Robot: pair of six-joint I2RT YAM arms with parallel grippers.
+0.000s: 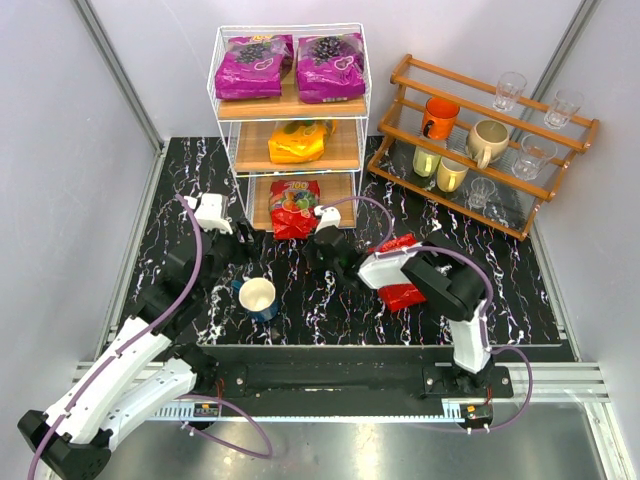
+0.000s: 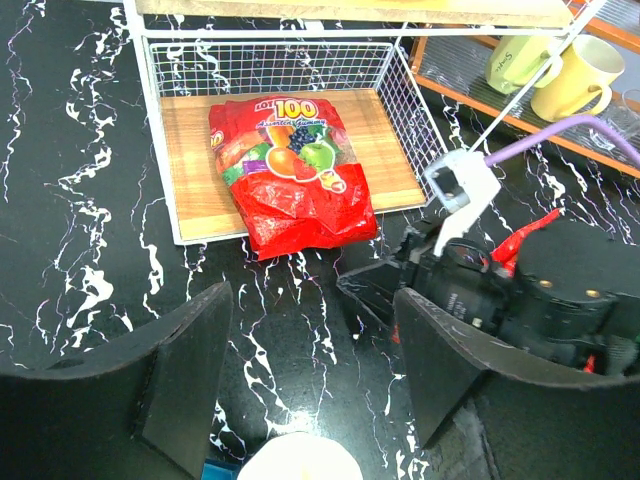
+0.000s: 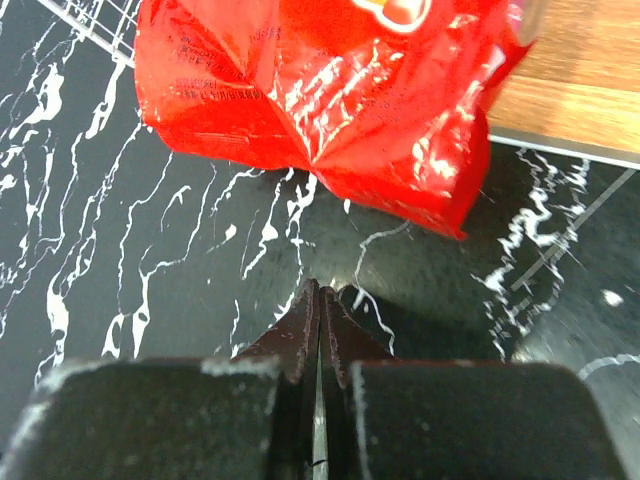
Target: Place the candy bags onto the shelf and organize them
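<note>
On shelf [image 1: 342,152] top tier: left purple bag [image 1: 252,66], right purple bag [image 1: 330,66], side by side. Middle tier: orange bag [image 1: 297,142]. Bottom tier: red bag [image 2: 290,170], near edge overhanging board front onto black marbled surface [image 1: 330,300]. Second red bag [image 1: 402,296] on surface, partly hidden under right arm. Right fingers [image 3: 300,335] pressed together, empty, just short of red bag's near edge. Left fingers [image 2: 185,380] spread apart, empty, facing shelf front, white-and-blue cup [image 1: 257,298] close by.

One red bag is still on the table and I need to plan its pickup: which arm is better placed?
Right, probably: the loose red bag lies beside its forearm, while the open left gripper is over by the cup.
</note>
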